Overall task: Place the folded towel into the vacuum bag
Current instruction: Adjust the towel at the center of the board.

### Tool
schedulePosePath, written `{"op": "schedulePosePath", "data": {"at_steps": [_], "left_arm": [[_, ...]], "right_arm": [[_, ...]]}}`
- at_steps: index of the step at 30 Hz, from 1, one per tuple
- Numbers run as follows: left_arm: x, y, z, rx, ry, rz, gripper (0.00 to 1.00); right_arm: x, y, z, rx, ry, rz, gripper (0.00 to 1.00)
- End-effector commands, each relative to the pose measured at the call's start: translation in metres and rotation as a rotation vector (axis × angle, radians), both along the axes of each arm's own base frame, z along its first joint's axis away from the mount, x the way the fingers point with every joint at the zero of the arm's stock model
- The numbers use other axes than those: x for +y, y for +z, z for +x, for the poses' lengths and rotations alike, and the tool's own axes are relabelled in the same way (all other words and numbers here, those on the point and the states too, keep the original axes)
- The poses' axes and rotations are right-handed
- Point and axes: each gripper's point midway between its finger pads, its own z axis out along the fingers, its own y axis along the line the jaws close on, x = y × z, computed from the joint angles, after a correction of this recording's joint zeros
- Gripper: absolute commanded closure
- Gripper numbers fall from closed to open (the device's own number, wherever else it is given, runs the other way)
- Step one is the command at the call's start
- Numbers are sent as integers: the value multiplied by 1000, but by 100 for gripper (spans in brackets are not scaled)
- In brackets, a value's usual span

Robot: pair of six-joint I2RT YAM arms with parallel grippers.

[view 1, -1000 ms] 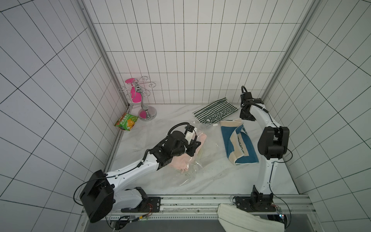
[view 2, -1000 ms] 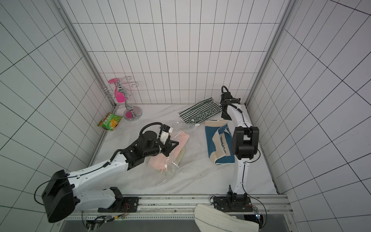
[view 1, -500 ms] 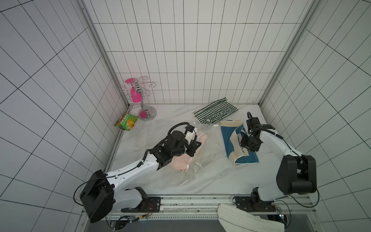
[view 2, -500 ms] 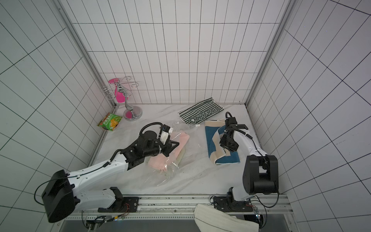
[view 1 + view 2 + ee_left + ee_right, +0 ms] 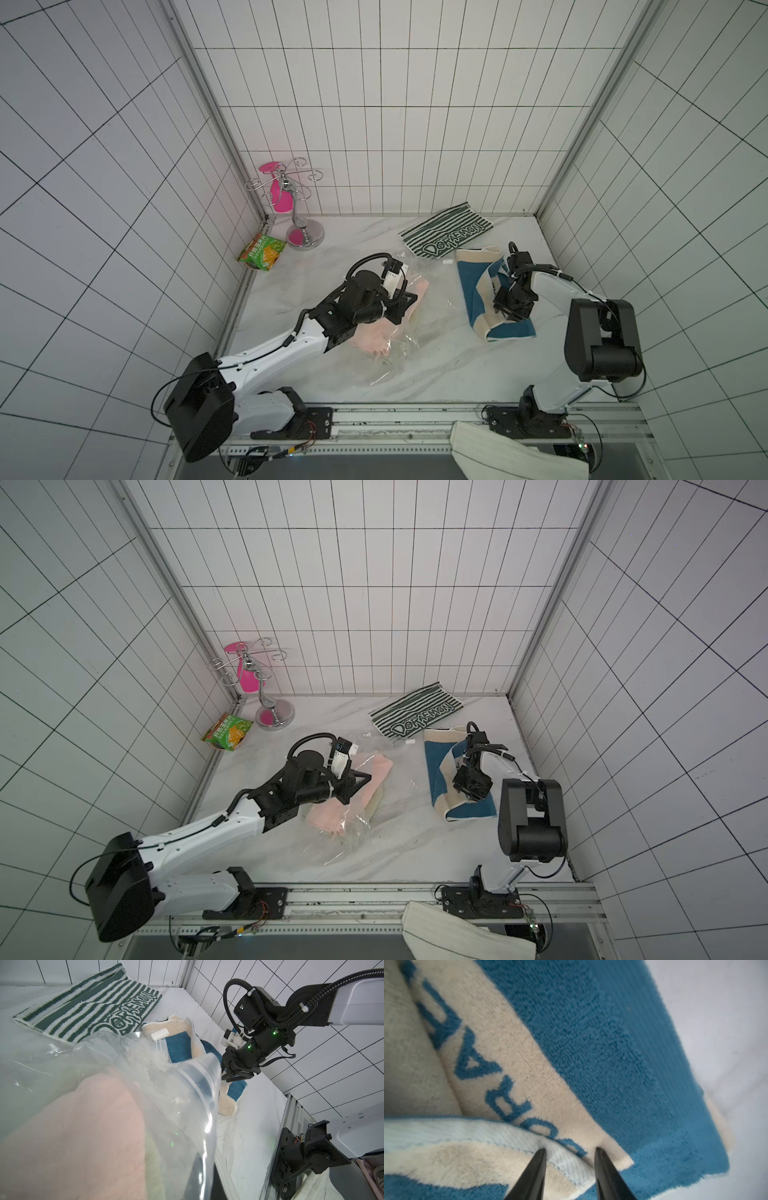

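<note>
Right wrist view: right tool (image 5: 570, 1149) half open over the towel (image 5: 591, 1043), holding nothing. The left tool (image 5: 409, 301), shut, pinches the bag (image 5: 182, 1088). Grabbing one layer could unfold the towel.

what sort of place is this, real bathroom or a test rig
Most likely a robot test cell dressed like a bathroom: white tiled walls box in a marble-look tabletop, two robot arms are bolted to a metal rail, and a blue towel lies beside a vacuum bag.

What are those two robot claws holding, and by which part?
The left gripper is shut on the crinkly transparent plastic vacuum bag, apparently at its open edge. The right gripper is open, tips astride a fold of the blue-and-cream towel, gripping nothing.
</note>
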Motion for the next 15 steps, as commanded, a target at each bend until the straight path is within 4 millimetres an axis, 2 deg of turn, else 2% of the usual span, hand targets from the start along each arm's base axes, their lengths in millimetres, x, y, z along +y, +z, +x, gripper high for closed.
{"op": "schedulePosePath", "data": {"at_steps": [1, 4, 8, 11, 13, 15], "left_arm": [[-1, 12, 0, -25, -4, -32, 100], [-1, 12, 0, -25, -6, -34, 100], [0, 13, 0, -29, -3, -33, 100], [-1, 12, 0, -24, -7, -38, 100], [-2, 12, -1, -21, -11, -45, 100], [-2, 13, -1, -21, -10, -49, 100]], "right_arm": [[-5, -8, -12, 39, -18, -5, 60], [0, -11, -6, 19, -15, 24, 68], [-3, 3, -7, -12, -16, 6, 83], [-4, 13, -16, 5, -16, -3, 95], [-6, 19, -19, 6, -18, -12, 100], [-9, 24, -22, 3, -21, -30, 100]]}}
